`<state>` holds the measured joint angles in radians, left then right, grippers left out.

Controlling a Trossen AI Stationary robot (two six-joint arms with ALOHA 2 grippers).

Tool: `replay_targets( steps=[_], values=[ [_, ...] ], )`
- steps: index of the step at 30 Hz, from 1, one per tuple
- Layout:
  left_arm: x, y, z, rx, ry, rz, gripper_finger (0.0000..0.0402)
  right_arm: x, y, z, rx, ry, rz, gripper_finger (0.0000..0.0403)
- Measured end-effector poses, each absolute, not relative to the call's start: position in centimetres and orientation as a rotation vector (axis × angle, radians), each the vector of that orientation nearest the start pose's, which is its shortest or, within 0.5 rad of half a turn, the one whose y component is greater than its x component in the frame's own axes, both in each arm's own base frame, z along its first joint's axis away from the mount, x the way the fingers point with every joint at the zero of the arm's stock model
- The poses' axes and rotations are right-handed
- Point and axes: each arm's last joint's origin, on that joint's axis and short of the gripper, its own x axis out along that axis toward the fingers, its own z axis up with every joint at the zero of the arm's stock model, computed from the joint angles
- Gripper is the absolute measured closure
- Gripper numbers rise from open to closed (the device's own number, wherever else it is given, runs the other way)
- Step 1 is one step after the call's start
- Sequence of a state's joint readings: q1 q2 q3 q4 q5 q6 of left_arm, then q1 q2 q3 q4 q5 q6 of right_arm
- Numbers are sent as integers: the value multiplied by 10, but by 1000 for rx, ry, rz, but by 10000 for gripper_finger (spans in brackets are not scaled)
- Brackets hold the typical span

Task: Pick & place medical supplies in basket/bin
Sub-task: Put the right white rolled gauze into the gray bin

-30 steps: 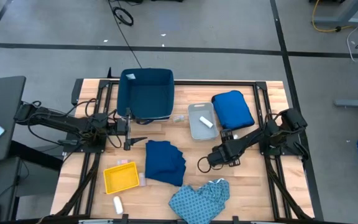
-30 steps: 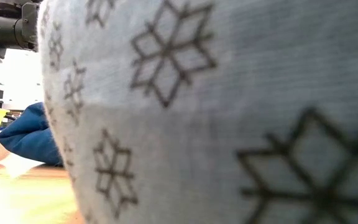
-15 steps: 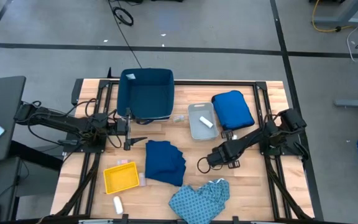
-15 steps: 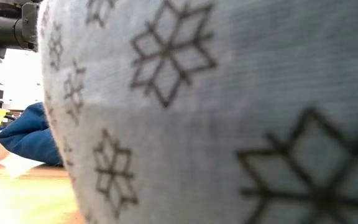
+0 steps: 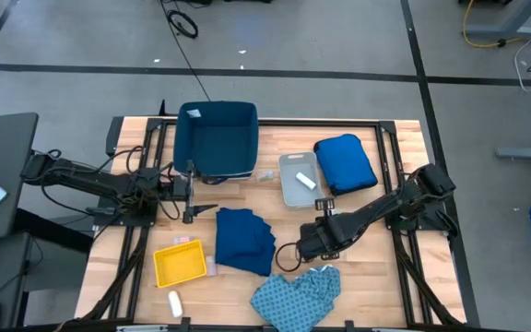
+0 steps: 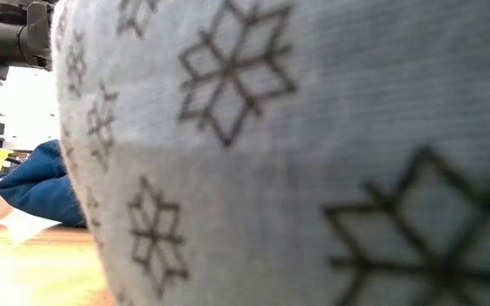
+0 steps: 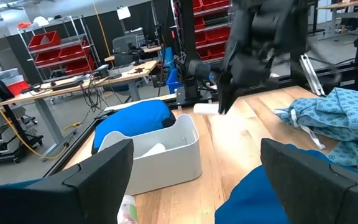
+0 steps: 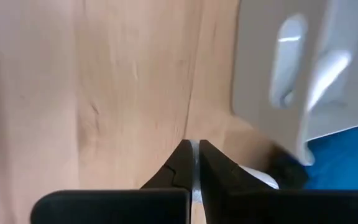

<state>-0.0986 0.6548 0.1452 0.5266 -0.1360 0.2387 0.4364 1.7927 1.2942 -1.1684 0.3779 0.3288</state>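
My right gripper (image 5: 321, 224) hangs shut above bare wood between the navy garment (image 5: 245, 240) and the light blue patterned garment (image 5: 298, 290); a white packet shows between its fingers (image 8: 194, 163). My left gripper (image 5: 203, 207) waits open and level near the navy bin (image 5: 218, 138). The grey tray (image 5: 300, 180) holds a white packet (image 5: 308, 182). Another white packet (image 7: 207, 109) is the one in my right gripper. A third (image 5: 175, 302) lies near the yellow tray (image 5: 180, 263). The patterned garment (image 6: 313, 153) fills the low view.
A royal-blue puffy bundle (image 5: 346, 163) lies at the far right beside the grey tray. A small clear packet (image 5: 265, 175) sits between bin and tray. Small flat things (image 5: 184, 242) lie by the yellow tray. Black frame rails run along the table's left and right sides.
My right gripper has risen and swung toward the table's near edge and a little left, closer to the patterned garment, mostly in the last half second. Nothing on the table has moved except the white packet now in that gripper.
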Motion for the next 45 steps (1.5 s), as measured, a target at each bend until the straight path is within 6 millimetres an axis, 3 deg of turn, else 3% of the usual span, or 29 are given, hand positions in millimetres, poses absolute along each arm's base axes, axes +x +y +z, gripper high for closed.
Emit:
replay_targets(
  steps=[6, 11, 21, 28, 35, 38, 45],
  values=[
    [150, -11, 199, 230, -14, 27, 47, 294, 133, 236, -445, 1397, -269, 393],
    [150, -11, 199, 230, -15, 25, 47, 304, 128, 244, -519, 1305, -307, 393],
    [150, -11, 199, 237, -15, 25, 47, 330, 82, 219, -604, 1257, -299, 394],
    [150, -11, 199, 235, -14, 25, 47, 336, 37, 197, -544, 1315, -250, 394],
    [150, -11, 199, 223, -14, 25, 47, 339, 5, 190, -464, 1327, -250, 394],
    [150, -11, 199, 223, -13, 25, 47, 339, -3, 189, -406, 1334, -235, 371],
    [150, -11, 199, 224, -13, 25, 47, 340, -8, 189, -329, 1320, -233, 275]
  ],
)
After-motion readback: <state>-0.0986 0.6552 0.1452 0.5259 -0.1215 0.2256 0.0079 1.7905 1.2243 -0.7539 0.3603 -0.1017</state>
